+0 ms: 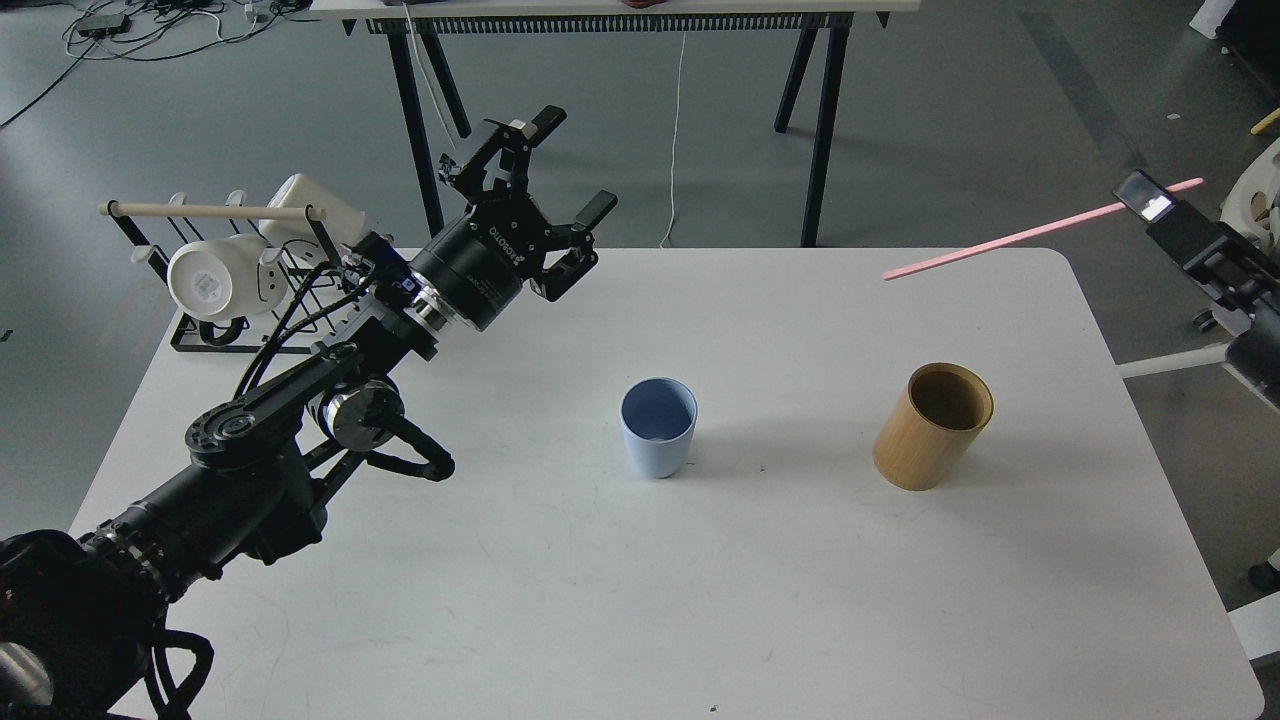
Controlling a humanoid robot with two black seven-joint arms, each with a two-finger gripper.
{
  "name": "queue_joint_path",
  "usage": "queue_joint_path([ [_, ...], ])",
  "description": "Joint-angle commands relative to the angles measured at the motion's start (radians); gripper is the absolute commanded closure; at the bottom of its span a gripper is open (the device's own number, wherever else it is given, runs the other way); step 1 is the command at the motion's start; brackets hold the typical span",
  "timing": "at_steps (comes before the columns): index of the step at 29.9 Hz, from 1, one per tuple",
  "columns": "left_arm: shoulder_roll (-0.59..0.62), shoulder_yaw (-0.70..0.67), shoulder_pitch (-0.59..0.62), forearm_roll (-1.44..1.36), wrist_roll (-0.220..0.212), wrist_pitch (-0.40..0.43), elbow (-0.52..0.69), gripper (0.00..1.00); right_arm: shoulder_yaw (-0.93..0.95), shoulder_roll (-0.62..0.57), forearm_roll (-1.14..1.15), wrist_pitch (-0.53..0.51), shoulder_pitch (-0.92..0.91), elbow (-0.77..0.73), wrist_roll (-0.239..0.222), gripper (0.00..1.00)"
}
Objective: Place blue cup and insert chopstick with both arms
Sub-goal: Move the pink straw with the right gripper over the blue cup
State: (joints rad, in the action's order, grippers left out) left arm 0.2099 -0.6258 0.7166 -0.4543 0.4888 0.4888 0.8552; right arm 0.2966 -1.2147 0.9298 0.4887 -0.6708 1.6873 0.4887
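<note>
The pale blue cup (658,426) stands upright and empty near the middle of the white table (640,590). The pink chopstick (1010,240) hangs in the air above the table's far right corner, nearly level, its free tip pointing left. My right gripper (1150,203) is shut on its right end, at the right edge of the view. My left gripper (560,175) is raised over the far left part of the table, open and empty, well left of and behind the blue cup.
A tan wooden cylinder cup (932,426) stands empty right of the blue cup. A black rack (215,335) with a wooden dowel (210,211) and white mugs (215,278) sits at the table's far left edge. Black table legs (820,120) stand behind.
</note>
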Motion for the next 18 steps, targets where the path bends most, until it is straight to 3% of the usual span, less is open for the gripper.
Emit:
queue_joint_path([
  [1,0.003,0.0,0.0,0.002,0.0,0.0,-0.025,0.03,-0.033,0.11,0.009,0.0,-0.032,-0.049,0.0,1.0],
  [9,-0.001,0.0,-0.016,0.002,0.0,0.0,-0.056,0.03,-0.299,0.294,0.046,0.0,-0.177,-0.184,0.0,1.0],
  [18,-0.003,0.0,-0.025,0.003,0.0,0.0,-0.058,0.03,-0.324,0.371,0.034,0.0,-0.219,-0.206,0.0,1.0],
])
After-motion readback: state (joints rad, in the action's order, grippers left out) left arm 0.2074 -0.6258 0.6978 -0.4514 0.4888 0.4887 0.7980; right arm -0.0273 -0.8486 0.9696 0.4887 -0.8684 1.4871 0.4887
